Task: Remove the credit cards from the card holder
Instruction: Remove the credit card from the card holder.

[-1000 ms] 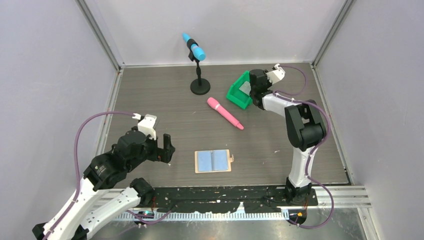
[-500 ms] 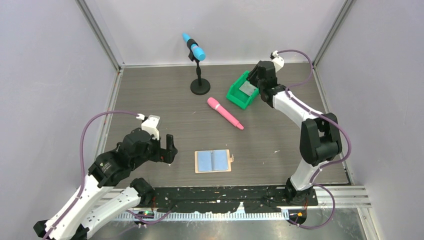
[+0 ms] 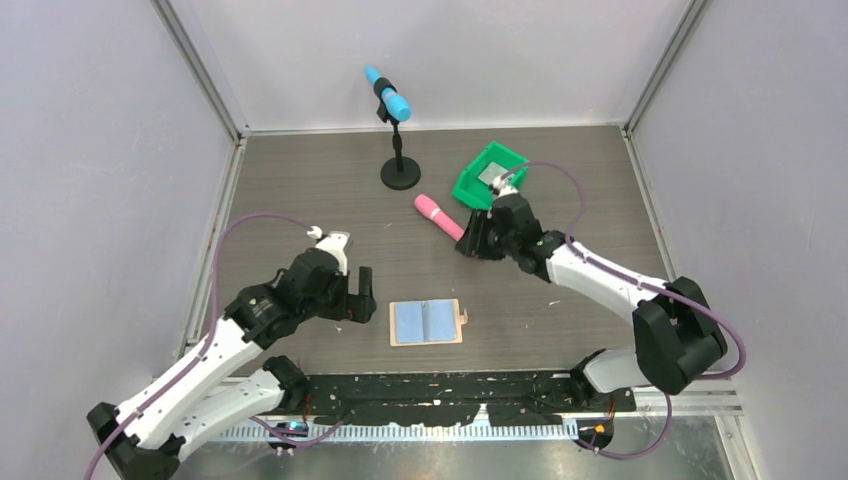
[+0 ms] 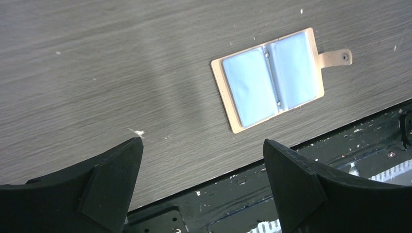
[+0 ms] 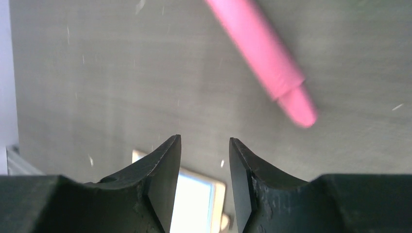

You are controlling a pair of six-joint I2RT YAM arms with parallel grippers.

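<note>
The card holder (image 3: pixel 427 322) lies open on the counter (image 3: pixel 300 200), blue showing in its pockets. We judge a grey card (image 3: pixel 490 173) already delivered to the green bin (image 3: pixel 468 191). The left claw (image 4: pixel 201 145) gapes empty and the right claw (image 5: pixel 204 145) is parted, grasping nothing.

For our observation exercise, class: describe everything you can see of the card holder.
The card holder is a small tan rectangle that looks like leather. It lies open and flat on the table, near the front edge. Two pale blue panels sit side by side under glossy clear sleeves, split by a central spine with two small studs. Whether the panels are cards cannot be told. A short tan strap tab with a snap sticks out from its right edge. Nothing but the table touches it.
</note>
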